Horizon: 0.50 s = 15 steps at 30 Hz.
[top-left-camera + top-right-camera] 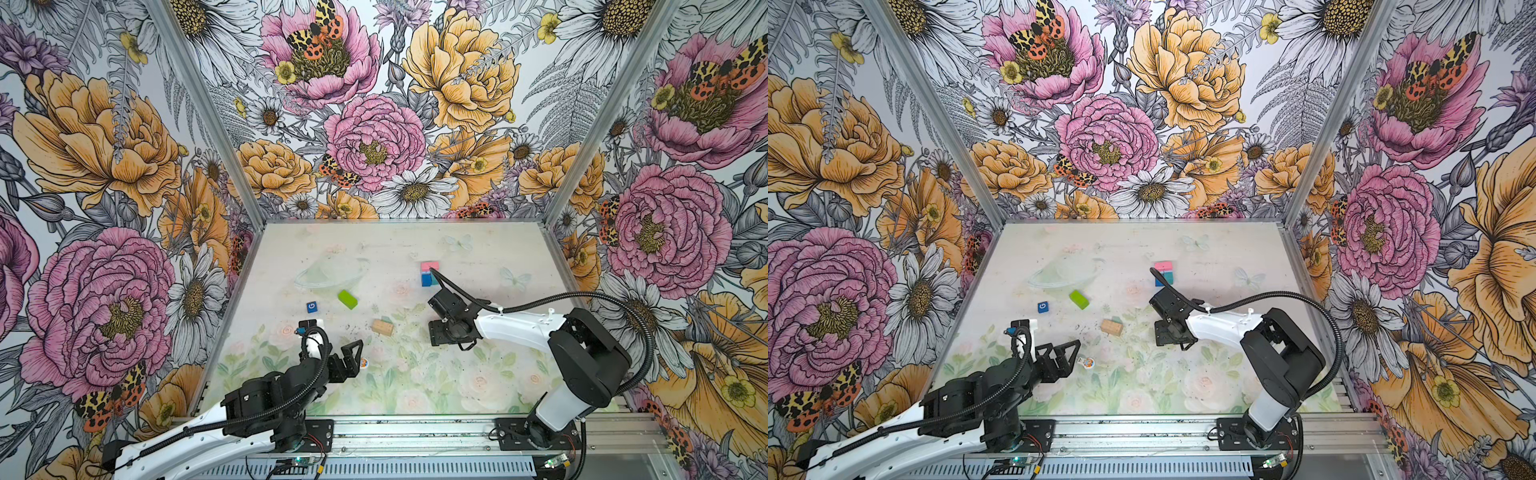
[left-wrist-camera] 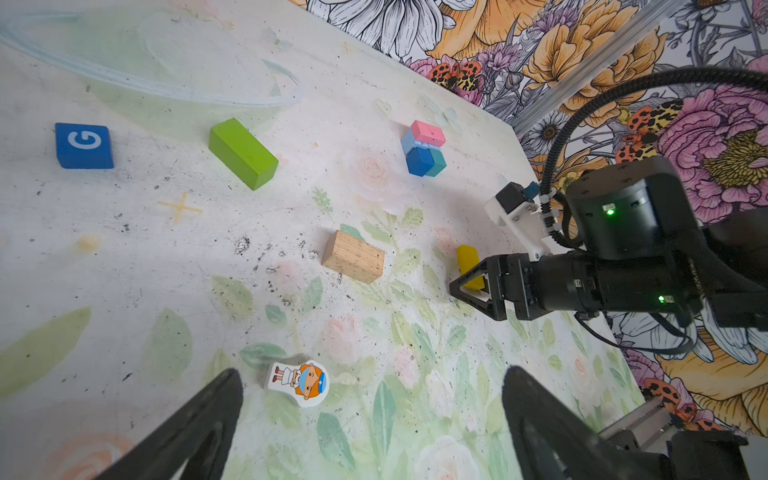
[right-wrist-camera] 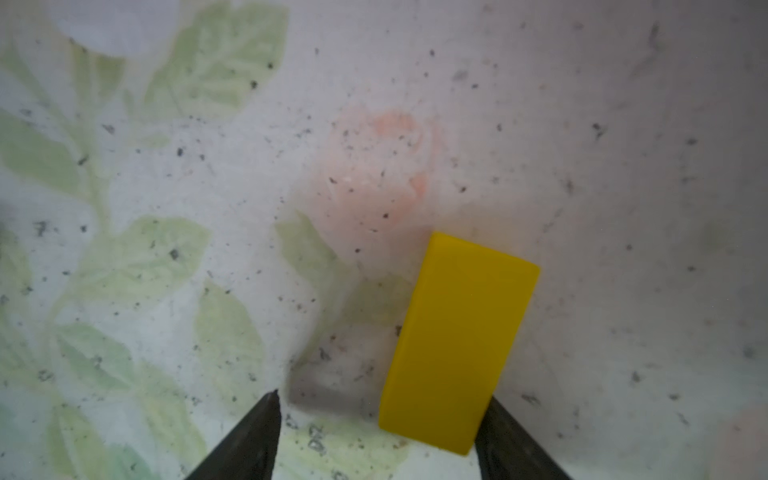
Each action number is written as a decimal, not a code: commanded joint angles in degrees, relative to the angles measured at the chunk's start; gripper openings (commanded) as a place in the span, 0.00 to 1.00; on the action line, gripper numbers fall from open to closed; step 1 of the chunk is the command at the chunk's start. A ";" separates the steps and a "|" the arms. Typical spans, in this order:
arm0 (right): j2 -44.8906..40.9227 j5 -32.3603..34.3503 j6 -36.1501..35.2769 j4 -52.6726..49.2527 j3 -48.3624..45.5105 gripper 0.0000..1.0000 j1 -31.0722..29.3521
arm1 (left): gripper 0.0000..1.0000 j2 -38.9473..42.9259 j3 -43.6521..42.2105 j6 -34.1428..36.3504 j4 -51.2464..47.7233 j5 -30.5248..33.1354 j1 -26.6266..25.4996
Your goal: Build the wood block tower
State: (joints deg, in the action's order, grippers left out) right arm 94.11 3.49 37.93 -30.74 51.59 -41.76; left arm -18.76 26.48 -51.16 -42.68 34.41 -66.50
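The floral table [image 1: 478, 249] carries a green brick [image 1: 347, 299], G cube [image 1: 312, 306], wood brick [image 1: 382, 327], figure piece [image 2: 300, 382], yellow brick [image 3: 457, 340] and, upper right, the tower [image 1: 429, 274].

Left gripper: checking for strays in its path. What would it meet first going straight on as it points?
Likely the cartoon figure piece, just ahead of the open fingers of the left gripper; the bare-wood brick lies farther on, though depth is unclear.
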 commanded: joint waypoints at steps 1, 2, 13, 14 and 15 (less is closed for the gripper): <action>1.84 -3.34 1.45 3.04 2.43 0.74 -1.34 | 0.99 -0.46 2.08 1.40 -0.43 -0.75 0.41; 2.18 -3.72 1.36 3.18 3.04 0.74 -1.70 | 0.99 -0.57 2.17 1.54 -0.43 -0.82 0.38; -1.40 0.23 -1.94 -2.94 6.28 0.75 -2.16 | 0.98 -0.31 2.46 1.71 -0.71 -1.20 0.38; -2.16 2.09 -2.68 -4.53 6.54 0.74 -2.01 | 0.98 -0.35 2.44 1.69 -0.66 -1.10 0.38; -2.76 3.92 -3.53 -6.10 6.80 0.75 -1.84 | 0.98 -0.40 2.38 1.67 -0.66 -1.01 0.41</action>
State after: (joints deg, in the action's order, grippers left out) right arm 94.85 1.91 36.97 -31.97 56.18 -43.92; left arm -19.18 27.44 -50.54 -42.70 34.24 -66.50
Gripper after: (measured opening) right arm 0.746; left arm 0.984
